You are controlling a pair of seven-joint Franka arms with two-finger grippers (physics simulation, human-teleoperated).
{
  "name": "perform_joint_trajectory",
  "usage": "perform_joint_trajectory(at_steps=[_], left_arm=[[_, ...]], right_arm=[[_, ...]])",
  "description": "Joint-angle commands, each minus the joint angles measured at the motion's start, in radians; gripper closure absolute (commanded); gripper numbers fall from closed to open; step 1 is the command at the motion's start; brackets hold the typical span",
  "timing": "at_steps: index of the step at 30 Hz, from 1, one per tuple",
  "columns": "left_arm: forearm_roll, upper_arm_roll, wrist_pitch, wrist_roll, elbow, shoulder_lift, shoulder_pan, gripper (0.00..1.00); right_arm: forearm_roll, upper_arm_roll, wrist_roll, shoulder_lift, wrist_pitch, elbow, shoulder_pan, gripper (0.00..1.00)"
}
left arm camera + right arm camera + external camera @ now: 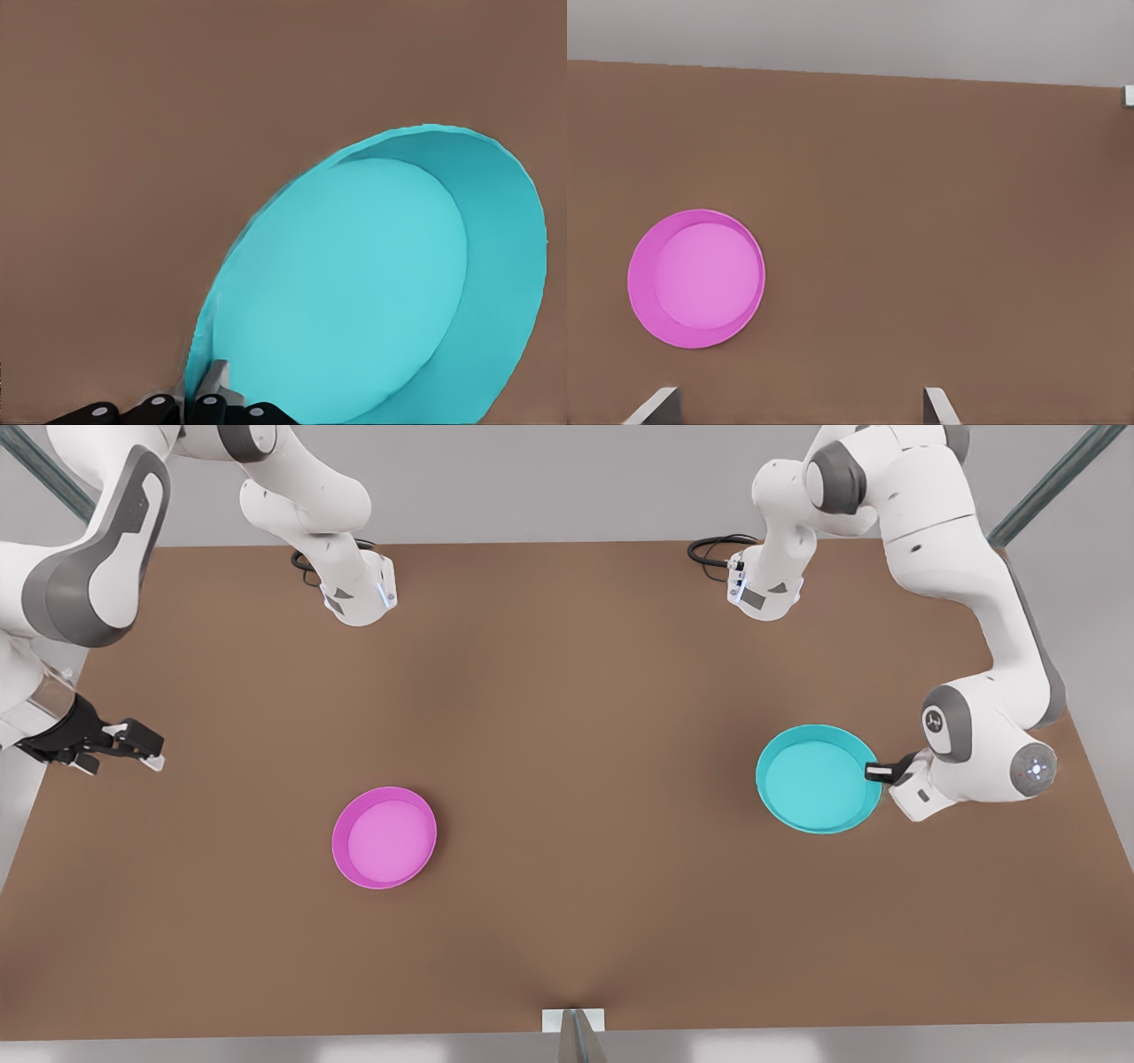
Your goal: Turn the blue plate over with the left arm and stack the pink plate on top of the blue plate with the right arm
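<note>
The blue plate is on the front view's right, hollow side up, and seems slightly tilted. My left gripper is shut on its rim at the edge nearest that arm; in the left wrist view the fingers pinch the rim of the blue plate. The pink plate lies flat and hollow side up on the table, left of centre in the front view. My right gripper hangs open near the table's left edge, well apart from the pink plate, with nothing between its fingertips.
The brown table spans the scene. Black cables lie by the arm bases at the back. A small white bracket sits at the front edge. Open tabletop separates the two plates.
</note>
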Motion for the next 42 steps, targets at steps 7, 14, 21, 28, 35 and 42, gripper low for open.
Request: perform_joint_trajectory(at_steps=[7, 14, 21, 28, 35, 42], left_arm=[[0.074, 0.0, -0.021, -0.248, 0.021, -0.011, -0.204, 0.79], [0.218, -0.001, -0.024, -0.394, 0.023, -0.01, -0.385, 0.79], [0.336, -0.006, -0.012, -0.601, 0.038, 0.004, -0.583, 0.79], [0.451, -0.009, -0.013, -0.712, 0.058, 0.066, -0.742, 0.79], [0.684, -0.009, -0.027, -0.863, 0.052, 0.141, -0.879, 0.79], [0.934, -0.024, -0.009, -1.034, 0.046, 0.205, -0.957, 0.79]], right_arm=[[-0.003, 0.001, -0.003, -0.003, -0.051, 0.003, 0.004, 0.0], [-0.003, 0.001, -0.003, 0.0, -0.049, 0.002, 0.011, 0.0], [-0.003, 0.001, -0.003, 0.001, -0.048, 0.002, 0.01, 0.0], [-0.003, 0.001, -0.001, 0.003, -0.049, 0.002, 0.013, 0.0], [-0.003, 0.001, 0.0, 0.0, -0.052, 0.002, 0.008, 0.0], [-0.044, 0.0, -0.003, -0.003, -0.069, 0.003, -0.001, 0.0]])
